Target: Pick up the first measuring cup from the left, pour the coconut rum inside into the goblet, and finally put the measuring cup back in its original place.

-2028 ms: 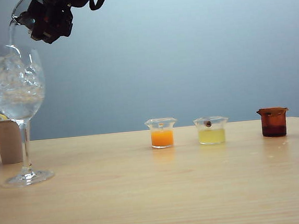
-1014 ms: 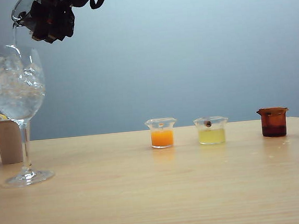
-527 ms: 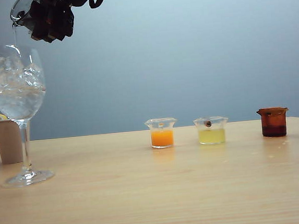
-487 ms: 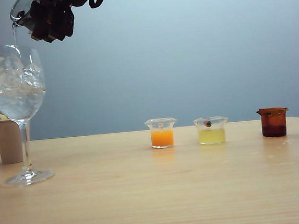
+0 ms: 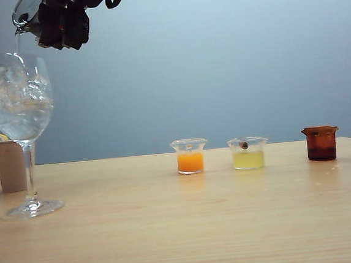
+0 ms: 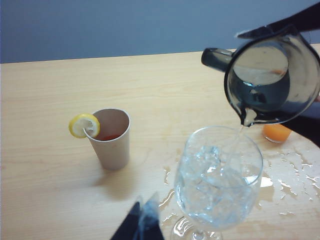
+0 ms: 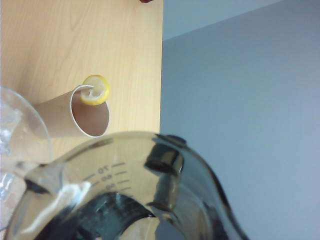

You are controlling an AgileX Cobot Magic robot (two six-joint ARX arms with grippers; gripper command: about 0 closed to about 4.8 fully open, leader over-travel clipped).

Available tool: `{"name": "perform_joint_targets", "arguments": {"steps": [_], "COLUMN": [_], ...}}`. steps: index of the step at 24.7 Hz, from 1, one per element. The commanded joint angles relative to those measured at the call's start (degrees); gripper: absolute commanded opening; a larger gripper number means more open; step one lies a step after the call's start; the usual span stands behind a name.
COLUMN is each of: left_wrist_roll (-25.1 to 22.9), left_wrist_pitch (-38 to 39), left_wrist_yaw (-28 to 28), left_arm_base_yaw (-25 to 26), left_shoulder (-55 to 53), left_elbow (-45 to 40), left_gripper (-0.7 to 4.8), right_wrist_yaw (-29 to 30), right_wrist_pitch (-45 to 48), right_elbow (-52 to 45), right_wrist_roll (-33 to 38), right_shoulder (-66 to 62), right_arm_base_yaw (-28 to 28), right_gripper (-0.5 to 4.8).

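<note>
Smoky measuring cup (image 6: 272,82) in right gripper (image 5: 61,21), rum (image 6: 235,142) streaming into goblet (image 6: 217,182)

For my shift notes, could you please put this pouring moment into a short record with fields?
stage: pouring under way
right gripper: raised above the goblet, shut on the measuring cup
measuring cup: tipped, spout down over the goblet
rum: thin clear stream falling into the goblet
goblet: upright on the table, holding ice and clear liquid
left gripper: raised near the goblet's bowl, holding nothing, fingertips together
table: wet with splashes beside the goblet
paper cup: upright, lemon slice on its rim
</note>
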State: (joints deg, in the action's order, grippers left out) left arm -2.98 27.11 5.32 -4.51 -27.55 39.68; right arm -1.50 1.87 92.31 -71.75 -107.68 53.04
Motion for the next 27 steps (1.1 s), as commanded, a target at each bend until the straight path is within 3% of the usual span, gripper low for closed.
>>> {"name": "perform_joint_targets", "arguments": {"steps": [1,27], "left_wrist_roll": [0.00,0.00], "left_wrist_pitch": [-0.44,-0.44], "left_wrist_yaw": [-0.13,-0.13], "left_arm_base_yaw": [0.09,0.09], "left_shoulder": [0.07,0.07], "left_elbow": [0.17,0.20], "left_gripper": [-0.04,-0.04], "right_wrist_yaw": [-0.04,0.39], "right_wrist_pitch": [1.84,1.81], "right_elbow": [0.37,0.37], "right_wrist_roll": [-1.44,-14.32], "right_shoulder": [0.46,0.44], "right_arm_base_yaw": [0.22,0.28], "right_gripper": [0.84,0.84]}}
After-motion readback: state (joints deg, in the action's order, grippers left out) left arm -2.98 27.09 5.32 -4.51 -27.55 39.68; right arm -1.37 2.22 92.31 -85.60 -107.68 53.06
